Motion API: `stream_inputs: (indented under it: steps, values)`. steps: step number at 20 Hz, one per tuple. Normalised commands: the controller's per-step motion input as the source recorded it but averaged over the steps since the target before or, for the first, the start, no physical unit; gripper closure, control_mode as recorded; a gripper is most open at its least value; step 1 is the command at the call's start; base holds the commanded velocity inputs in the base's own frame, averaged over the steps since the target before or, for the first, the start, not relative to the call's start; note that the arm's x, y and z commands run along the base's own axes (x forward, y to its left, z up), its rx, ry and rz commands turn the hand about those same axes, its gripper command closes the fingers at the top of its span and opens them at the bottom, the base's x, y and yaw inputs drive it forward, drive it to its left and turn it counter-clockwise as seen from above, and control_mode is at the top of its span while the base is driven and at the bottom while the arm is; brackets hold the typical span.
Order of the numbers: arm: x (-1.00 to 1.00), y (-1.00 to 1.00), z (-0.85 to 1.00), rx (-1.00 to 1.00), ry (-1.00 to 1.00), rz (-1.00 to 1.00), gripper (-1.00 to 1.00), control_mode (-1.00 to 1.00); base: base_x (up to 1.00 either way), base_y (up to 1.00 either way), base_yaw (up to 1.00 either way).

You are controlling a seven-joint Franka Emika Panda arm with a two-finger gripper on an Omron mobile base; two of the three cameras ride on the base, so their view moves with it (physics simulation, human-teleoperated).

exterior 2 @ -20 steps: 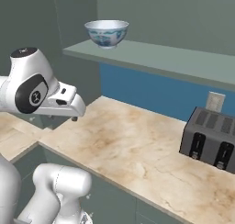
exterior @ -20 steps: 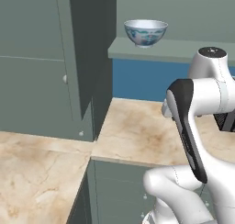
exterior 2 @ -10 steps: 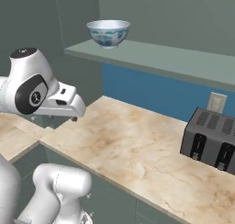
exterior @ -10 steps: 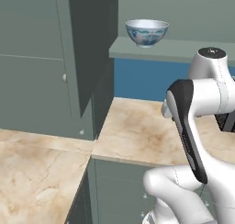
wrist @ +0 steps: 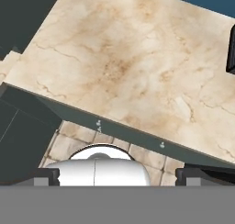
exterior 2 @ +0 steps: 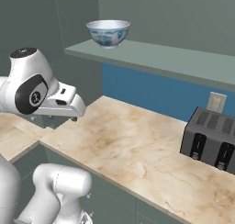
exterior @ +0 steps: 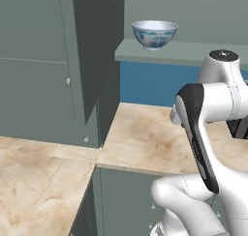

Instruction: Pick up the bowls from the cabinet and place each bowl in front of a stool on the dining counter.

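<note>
The task looks to be at its very start: the white and blue bowl [exterior: 154, 34] sits upright on the shelf [exterior 2: 151, 55] of the grey-green cabinet [exterior: 58, 66], untouched, and no bowl has yet gone anywhere near a stool or a dining counter, neither of which can be made out here. The gripper [wrist: 117, 175] points down at the marble worktop [wrist: 133, 67], with its fingers [wrist: 43, 175] standing wide apart and nothing between them. The bowl is well above the fingers and beyond them, up on the shelf, while the worktop lies straight below them and the drawer fronts [wrist: 114, 131] sit just under its near edge. A dark toaster [exterior 2: 212, 138] stands on the worktop well off to the far side of the fingers, near the blue back wall [exterior 2: 151, 92]. As for containers, the bowl's inside cannot be seen from these low angles, so whether it is empty cannot be told; the shelf around it carries nothing else in sight. A second, red bowl is not to be made out. Everything is left to do: reaching up, gripping, carrying and setting down each bowl
</note>
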Motion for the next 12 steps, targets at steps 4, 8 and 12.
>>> stream_inputs:
  steps: [4, 8, 12]
  values:
    - [0.0, 0.0, 0.0, 0.0, 0.0, 0.0, -1.0, -1.0, 0.0, 0.0, 0.0]
    - [0.02, 0.0, 0.07, 0.0, -0.1, 0.11, -1.0, -1.0, 0.0, 0.0, 0.0]
    - [0.02, -0.13, 0.22, -0.02, -0.12, 0.25, -1.0, -1.0, 0.0, 0.0, 0.0]
